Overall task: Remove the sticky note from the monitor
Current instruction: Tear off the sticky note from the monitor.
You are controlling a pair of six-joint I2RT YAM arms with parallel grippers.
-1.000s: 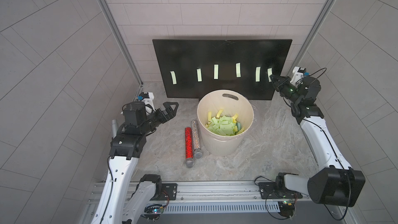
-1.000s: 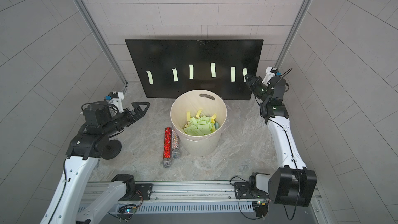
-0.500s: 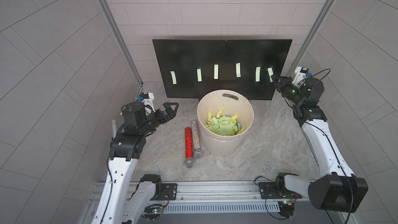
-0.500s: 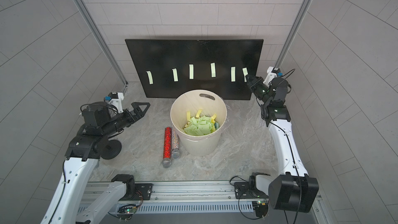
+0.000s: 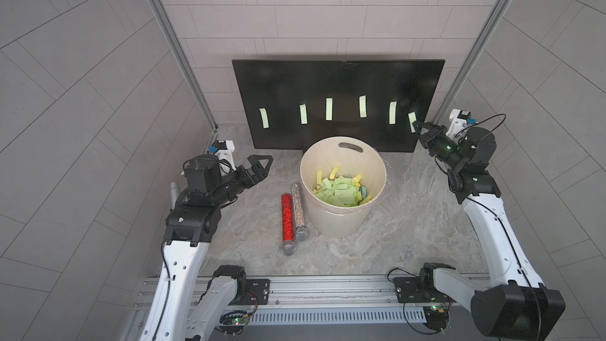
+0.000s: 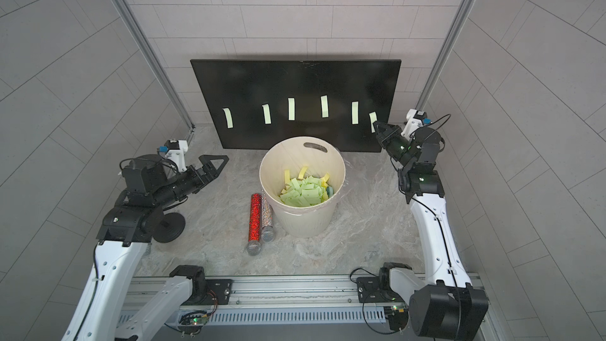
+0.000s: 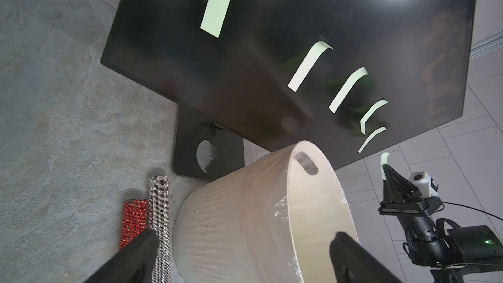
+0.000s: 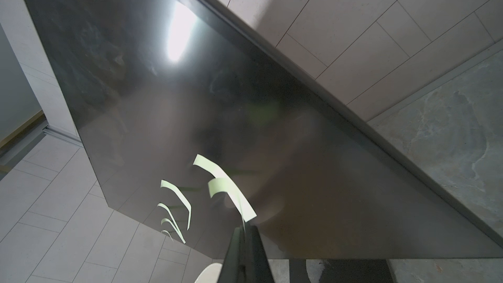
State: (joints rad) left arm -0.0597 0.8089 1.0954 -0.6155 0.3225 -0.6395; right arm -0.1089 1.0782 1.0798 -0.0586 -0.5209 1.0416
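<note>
— How are the arms finished?

— Long white shells, dotted with small holes, are seen on the left arm [image 5: 183,267] and the right arm [image 5: 492,231]. The joints and wrists are cased in black.

— And the ends?

— Black, triangular, open-framed fingers are fitted to the left gripper [image 5: 262,168] and the right gripper [image 5: 415,124]. A white camera block [image 5: 459,121] with a blue connector is mounted at each wrist.

— Any wiring?

— Thin black cables are looped along the links, and small green lights are lit on the right arm's housings. Both bases are bolted by black plates to a silver rail [image 5: 328,287].
</note>
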